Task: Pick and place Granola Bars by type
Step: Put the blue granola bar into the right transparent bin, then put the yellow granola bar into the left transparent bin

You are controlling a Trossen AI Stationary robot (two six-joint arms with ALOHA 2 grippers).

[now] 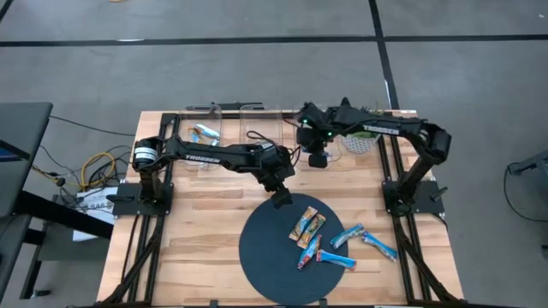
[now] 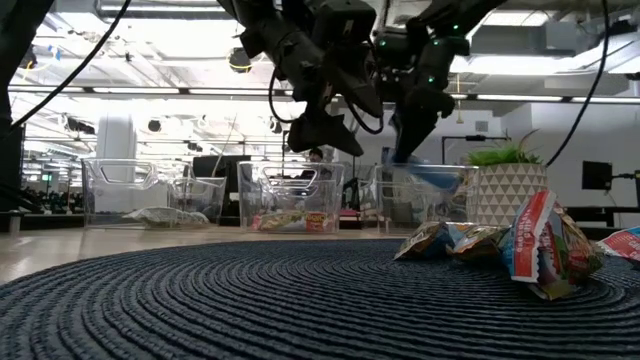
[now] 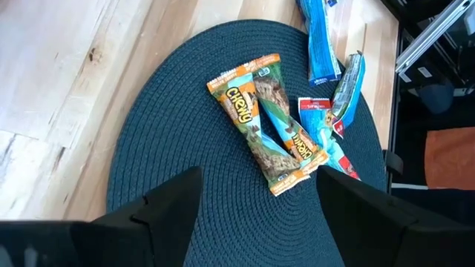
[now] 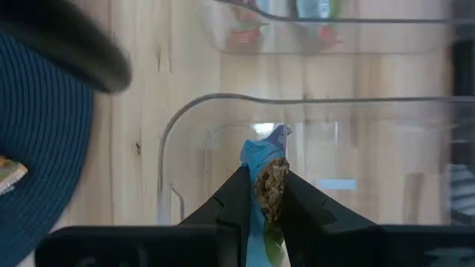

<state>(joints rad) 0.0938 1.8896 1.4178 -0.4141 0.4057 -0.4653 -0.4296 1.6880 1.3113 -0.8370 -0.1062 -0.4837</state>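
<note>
We see the round mat [image 1: 274,257] on the desk's [image 1: 197,214] near half, granola bars [image 1: 306,227] clustered on its right side, a few [image 1: 377,246] spilling off right onto the desk. Bins [image 1: 227,120] line the far edge; potted plant [image 1: 364,137] far right.

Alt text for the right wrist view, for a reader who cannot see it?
The right pincer is shut on a blue-wrapped granola bar, holding it above an empty clear plastic bin on the wooden table. A dark woven mat shows alongside.
</note>
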